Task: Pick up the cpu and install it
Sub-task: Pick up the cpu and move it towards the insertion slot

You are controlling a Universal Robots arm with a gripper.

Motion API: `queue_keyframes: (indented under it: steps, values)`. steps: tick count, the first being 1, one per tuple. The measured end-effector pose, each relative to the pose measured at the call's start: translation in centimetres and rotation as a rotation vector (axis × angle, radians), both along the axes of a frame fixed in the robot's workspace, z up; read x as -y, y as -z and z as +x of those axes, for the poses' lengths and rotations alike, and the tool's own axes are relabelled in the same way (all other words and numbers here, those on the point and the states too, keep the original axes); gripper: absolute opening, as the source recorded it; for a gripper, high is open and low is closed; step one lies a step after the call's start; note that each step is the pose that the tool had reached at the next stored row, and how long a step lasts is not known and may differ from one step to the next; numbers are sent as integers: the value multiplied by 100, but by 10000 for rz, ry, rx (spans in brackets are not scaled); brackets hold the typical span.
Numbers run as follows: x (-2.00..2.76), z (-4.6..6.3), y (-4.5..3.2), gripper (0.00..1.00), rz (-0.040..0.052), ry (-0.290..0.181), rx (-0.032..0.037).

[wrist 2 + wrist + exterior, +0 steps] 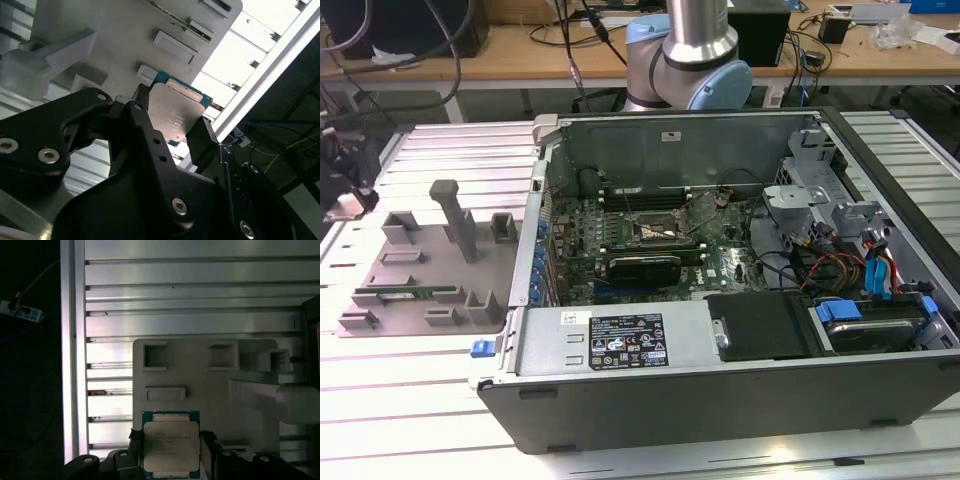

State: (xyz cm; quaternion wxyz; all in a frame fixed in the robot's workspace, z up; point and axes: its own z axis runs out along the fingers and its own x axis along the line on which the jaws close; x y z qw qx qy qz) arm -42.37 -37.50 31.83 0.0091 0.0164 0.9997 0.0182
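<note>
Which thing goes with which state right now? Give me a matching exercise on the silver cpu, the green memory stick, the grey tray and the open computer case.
1. shiny silver square cpu
2. long thin green memory stick
3. grey plastic tray
4. open grey metal computer case

A. lying in the tray
B. lid off, circuit board showing
C. gripped by the black gripper
D. on the slatted table, exterior view's left

Pairs: 1-C, 2-A, 3-D, 4-B

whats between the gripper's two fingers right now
The cpu. In both wrist views it sits between the gripper's fingers, one against each of two opposite edges, silver top showing, with the grey tray behind it.
</note>
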Motion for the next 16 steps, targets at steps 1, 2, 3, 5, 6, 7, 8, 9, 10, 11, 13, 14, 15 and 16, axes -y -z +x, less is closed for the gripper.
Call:
queue_keyframes:
  steps: [1,2,3,5,6,7,8,9,10,11,13,14,15,16]
  values:
    - [0,0,-53,54,0,0,0]
    - [0,0,-90,54,0,0,0]
    - [0,0,-119,54,1,0,1]
    - [0,1,-199,54,0,0,0]
    - [-1,1,-232,54,0,0,0]
    - [-1,1,-279,54,0,0,0]
    - [-1,1,-311,54,0,0,0]
    - [-2,1,-365,54,0,-1,0]
    - [-2,1,-397,54,0,0,0]
    - [-3,1,-424,54,0,0,0]
    - [-5,1,-523,54,0,0,0]
    - [-6,2,-555,54,0,0,0]
    - [-6,2,-614,54,0,0,0]
    - [-7,2,-673,54,0,0,0]
